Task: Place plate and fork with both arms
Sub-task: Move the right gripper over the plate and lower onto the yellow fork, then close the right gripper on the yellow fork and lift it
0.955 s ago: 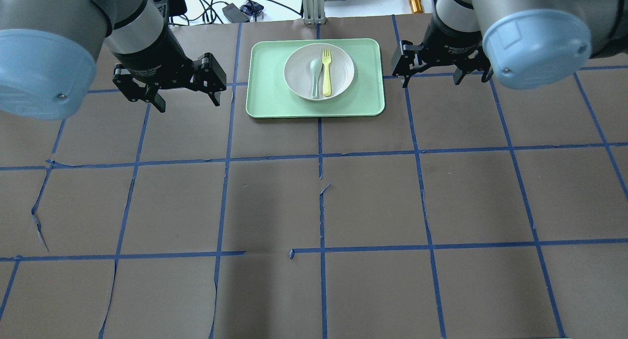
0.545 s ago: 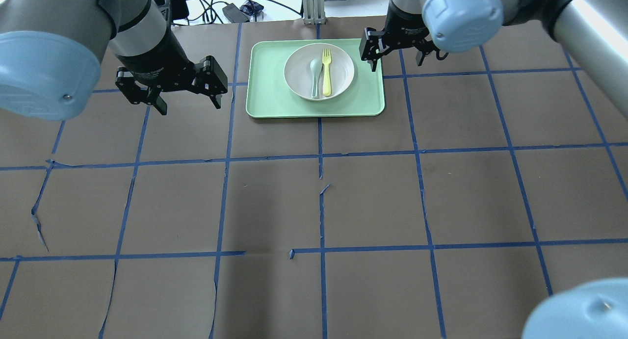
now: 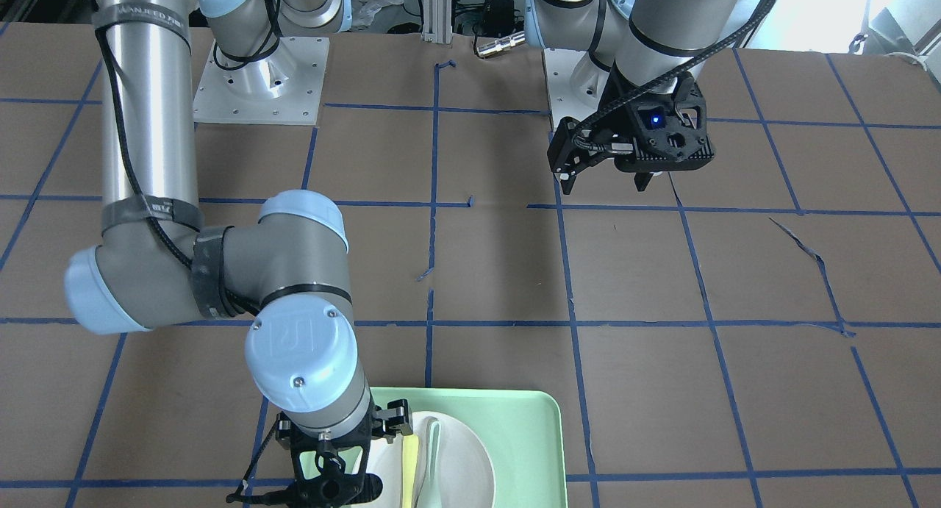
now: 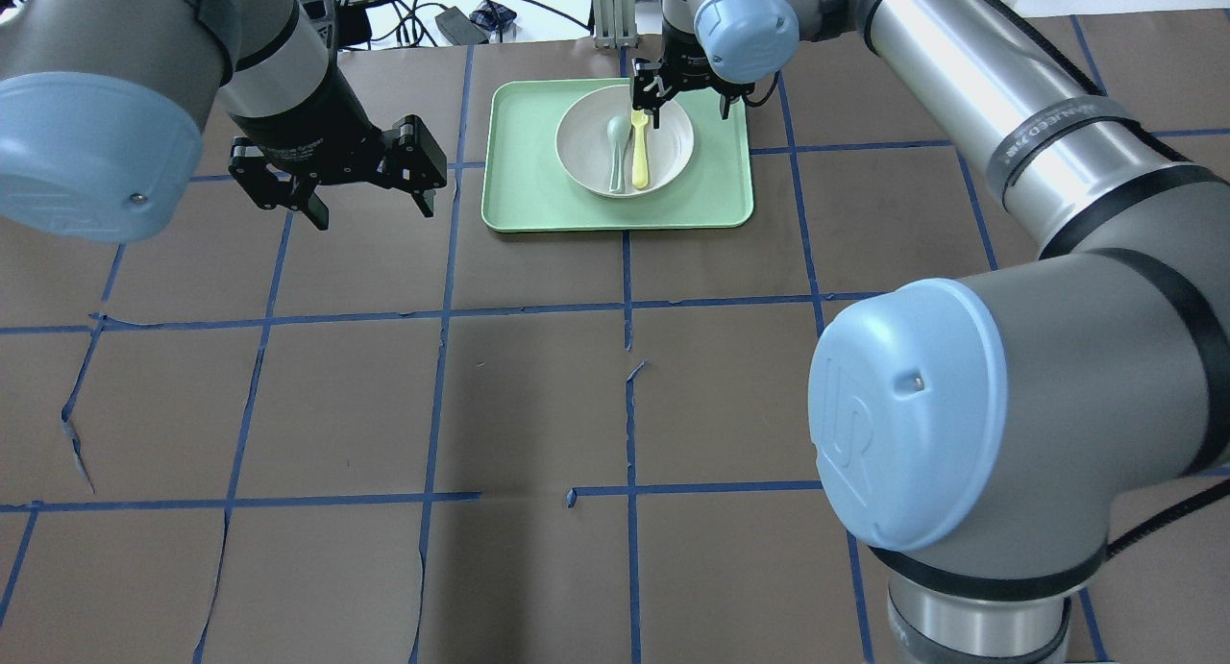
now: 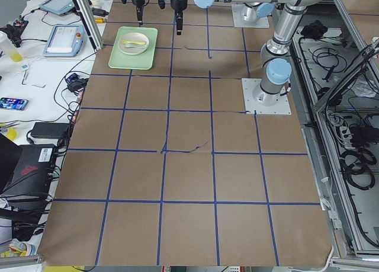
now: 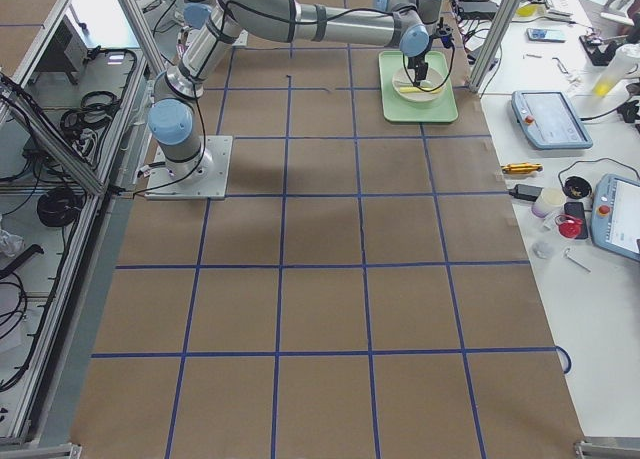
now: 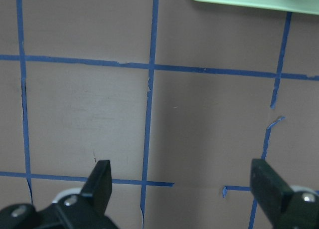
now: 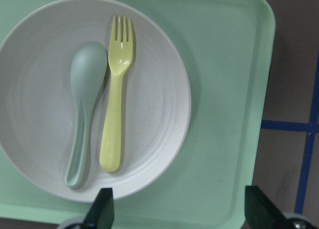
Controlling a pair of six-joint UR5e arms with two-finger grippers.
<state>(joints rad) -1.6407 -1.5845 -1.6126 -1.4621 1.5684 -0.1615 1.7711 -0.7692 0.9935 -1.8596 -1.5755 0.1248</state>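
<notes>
The white plate (image 4: 668, 155) sits in the light-green tray (image 4: 519, 164) at the table's far middle. The yellow fork (image 4: 640, 159) lies in the plate, tines pointing away from me, with a grey-green spoon (image 4: 614, 155) on its left. My right gripper (image 4: 684, 111) hangs open above the plate's far right part, touching nothing. Its wrist view shows the plate (image 8: 154, 114), fork (image 8: 113, 119) and spoon (image 8: 84, 104) from above. My left gripper (image 4: 370, 208) is open and empty over bare table, left of the tray. Its wrist view (image 7: 183, 181) shows paper and the tray's edge.
The table is brown paper with a blue tape grid and a few tears (image 4: 75, 443). An aluminium post (image 4: 610, 15) and cables (image 4: 452, 15) stand behind the tray. In the front-facing view my right arm's elbow (image 3: 294, 273) reaches over the table on my right.
My right arm has swung left, from right of the tray to over the plate's far side, still open. My left gripper has hardly moved.
</notes>
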